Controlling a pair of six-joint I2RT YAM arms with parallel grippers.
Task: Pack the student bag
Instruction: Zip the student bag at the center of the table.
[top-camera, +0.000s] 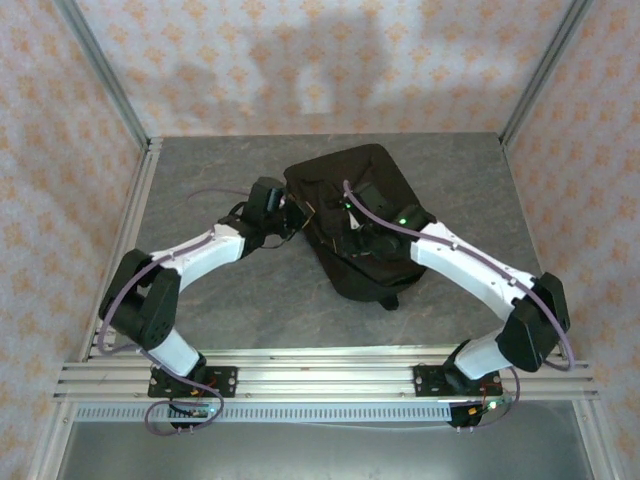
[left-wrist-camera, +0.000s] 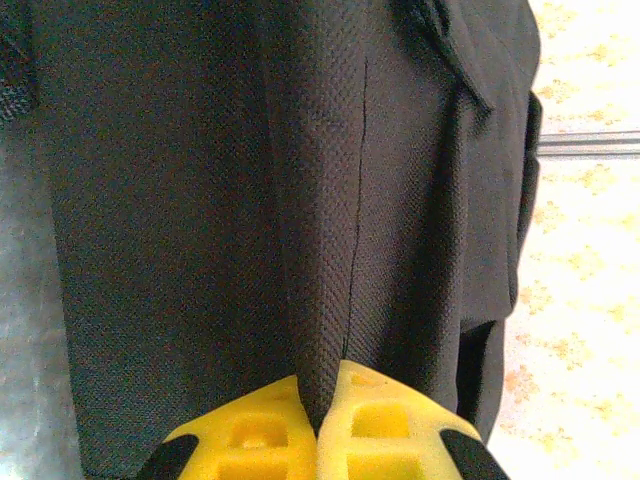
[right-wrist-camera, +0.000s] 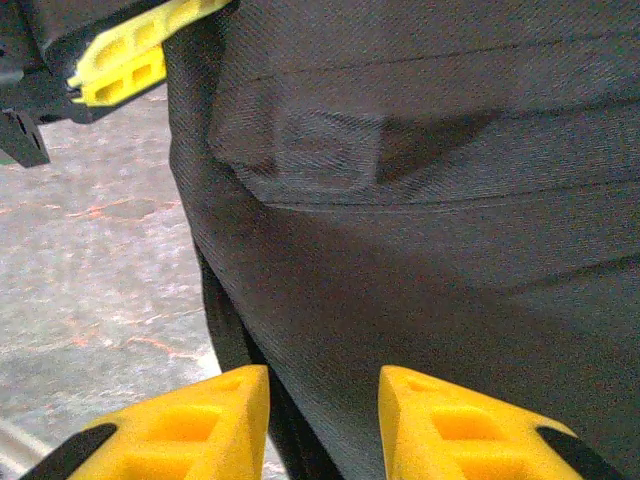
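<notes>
From above, the student bag (top-camera: 350, 170) lies on the bench (top-camera: 230, 300), right of centre and toward the far edge. The left fingers (top-camera: 292, 215) meet its left side, and the right fingers (top-camera: 350, 222) are over its middle.

At the left wrist, the left fingers (left-wrist-camera: 320, 395) are clamped on a fold of the student bag (left-wrist-camera: 200, 200).

At the right wrist, the right fingers (right-wrist-camera: 323, 385) stand apart over the black fabric, gripping nothing. The left fingers (right-wrist-camera: 125, 55) show at the student bag's (right-wrist-camera: 420, 250) edge.

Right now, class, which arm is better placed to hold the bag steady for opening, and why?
Left, probably. The jaws on the left arm are shut on a fold of the bag, giving a hold. Those on the right arm stand apart, gripping nothing.
</notes>
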